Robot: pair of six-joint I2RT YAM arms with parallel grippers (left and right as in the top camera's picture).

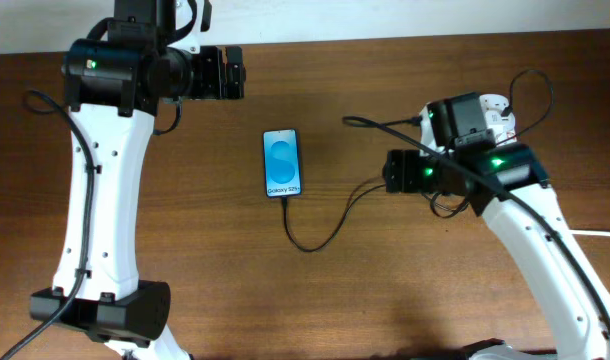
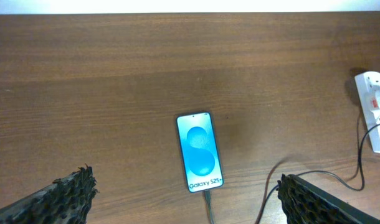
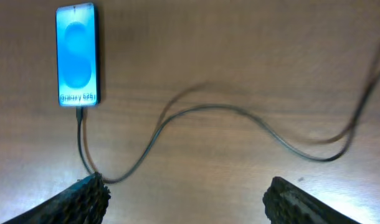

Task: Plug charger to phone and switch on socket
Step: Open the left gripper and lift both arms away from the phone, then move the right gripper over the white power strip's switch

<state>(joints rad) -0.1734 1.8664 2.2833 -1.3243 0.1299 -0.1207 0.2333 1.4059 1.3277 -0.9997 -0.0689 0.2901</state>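
Observation:
The phone lies flat on the wooden table with its blue screen lit. It also shows in the left wrist view and the right wrist view. The charger's thin black cable is plugged into the phone's lower end and loops right towards the socket, which is mostly hidden under my right arm. The socket shows at the right edge of the left wrist view. My left gripper is open and empty, high and left of the phone. My right gripper is open and empty over the cable.
The cable curves across the table between phone and socket. A thick white cord runs off at the right edge. The left arm's base stands at the front left. The table's back edge meets a white wall.

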